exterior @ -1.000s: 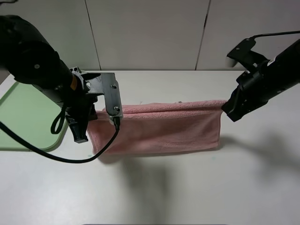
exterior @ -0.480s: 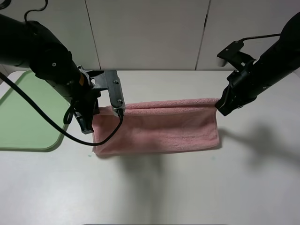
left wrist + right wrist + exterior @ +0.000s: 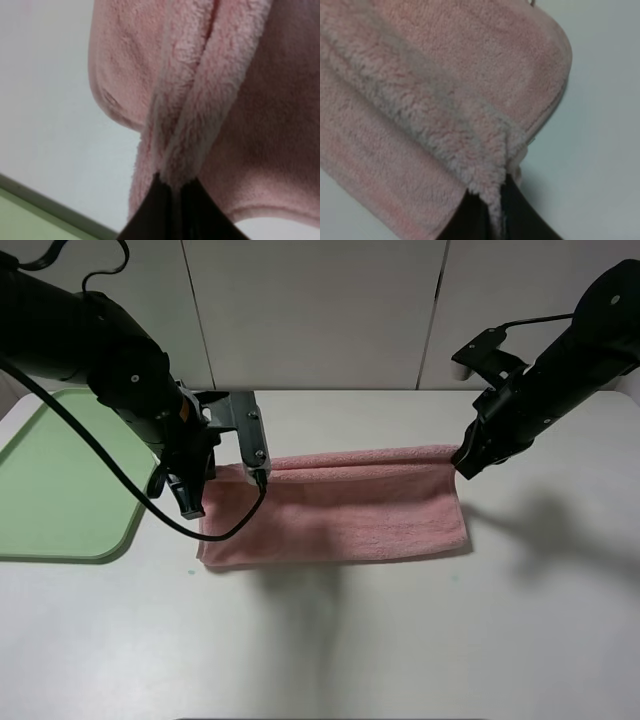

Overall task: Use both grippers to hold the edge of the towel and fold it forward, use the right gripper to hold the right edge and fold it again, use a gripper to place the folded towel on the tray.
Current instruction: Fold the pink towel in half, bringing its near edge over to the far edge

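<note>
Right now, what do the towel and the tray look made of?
Towel: pink terry-type cloth, soft and matte; the fuzzy pile is plain in both wrist views. Tray: light green, with a smooth, even surface, low rim and rounded corner. Probably moulded plastic, though the look alone does not settle it.

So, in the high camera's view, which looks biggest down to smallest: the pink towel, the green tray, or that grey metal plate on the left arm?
1. pink towel
2. green tray, though the left arm and the picture's edge hide part of it, so it may really be larger
3. grey metal plate, clearly smallest
</note>
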Controlling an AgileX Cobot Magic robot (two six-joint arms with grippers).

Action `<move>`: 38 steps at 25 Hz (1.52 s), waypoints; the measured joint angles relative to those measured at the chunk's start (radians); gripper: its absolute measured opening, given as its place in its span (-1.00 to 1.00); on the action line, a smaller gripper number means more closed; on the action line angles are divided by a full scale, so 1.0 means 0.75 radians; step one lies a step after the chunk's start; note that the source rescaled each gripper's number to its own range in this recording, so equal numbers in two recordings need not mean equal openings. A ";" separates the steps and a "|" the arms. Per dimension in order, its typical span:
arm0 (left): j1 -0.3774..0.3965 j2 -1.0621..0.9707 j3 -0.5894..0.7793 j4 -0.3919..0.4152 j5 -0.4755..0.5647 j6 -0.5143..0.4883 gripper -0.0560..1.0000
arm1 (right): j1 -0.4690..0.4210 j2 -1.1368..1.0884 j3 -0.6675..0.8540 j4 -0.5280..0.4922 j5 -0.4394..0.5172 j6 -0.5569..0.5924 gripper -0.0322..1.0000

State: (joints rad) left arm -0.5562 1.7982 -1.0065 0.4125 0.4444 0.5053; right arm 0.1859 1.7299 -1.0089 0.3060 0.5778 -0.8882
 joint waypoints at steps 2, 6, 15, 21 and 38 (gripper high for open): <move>0.000 0.012 -0.010 0.003 0.000 0.000 -0.89 | 0.000 0.006 0.000 -0.006 -0.010 0.000 -0.94; 0.000 0.021 -0.030 0.010 -0.001 0.000 -0.89 | 0.000 0.009 0.000 -0.010 -0.031 0.000 -0.94; 0.000 0.021 -0.031 0.012 -0.010 0.000 -0.89 | 0.000 0.009 0.000 -0.011 -0.034 0.000 -0.94; 0.005 0.021 -0.031 0.016 -0.014 0.000 -0.62 | -0.003 0.009 0.000 -0.017 -0.054 0.000 -0.29; 0.016 0.021 -0.031 0.033 -0.186 -0.004 0.99 | -0.005 0.009 0.000 -0.027 -0.241 0.000 1.00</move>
State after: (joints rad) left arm -0.5442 1.8142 -1.0298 0.4371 0.3050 0.5022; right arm 0.1825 1.7368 -1.0089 0.2854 0.3972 -0.8882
